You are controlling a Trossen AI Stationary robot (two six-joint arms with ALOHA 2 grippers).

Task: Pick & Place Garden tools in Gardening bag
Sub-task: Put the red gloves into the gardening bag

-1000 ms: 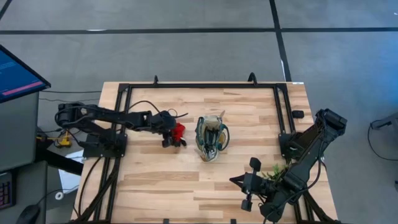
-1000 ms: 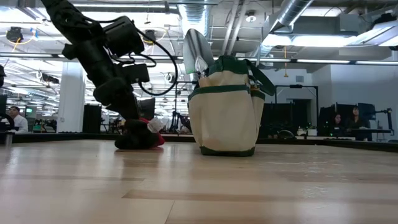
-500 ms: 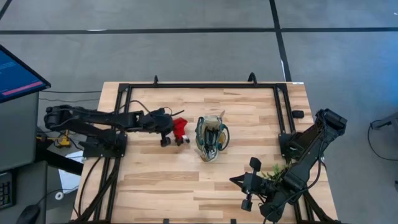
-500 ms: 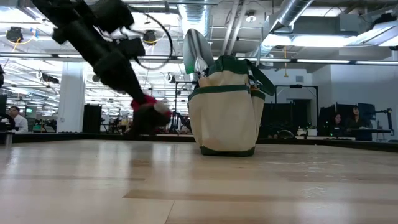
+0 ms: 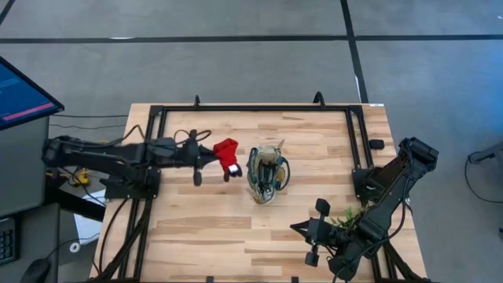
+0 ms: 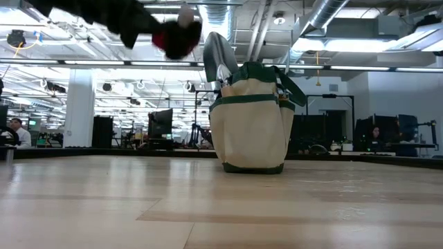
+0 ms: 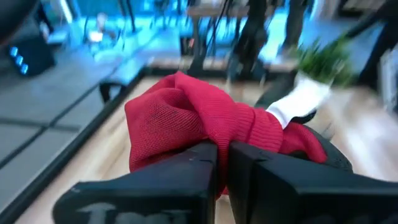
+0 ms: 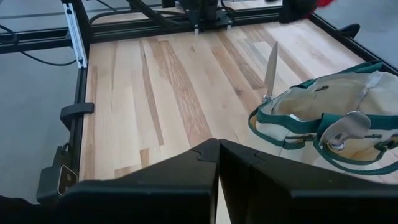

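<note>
Beside the soft tan gardening bag [image 5: 266,173], whose open top bristles with metal tools, the left pincer [image 5: 228,163] is clamped on a knitted red glove [image 5: 227,152] raised above the wooden table [image 5: 314,134]; the right pincer [image 8: 217,163] is closed, empty.

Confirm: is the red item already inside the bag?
No, the left gripper holds the red item in the air beside the gardening bag.

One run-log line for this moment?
left pincer: shut on red item, raised beside gardening bag | right pincer: shut, waiting
</note>
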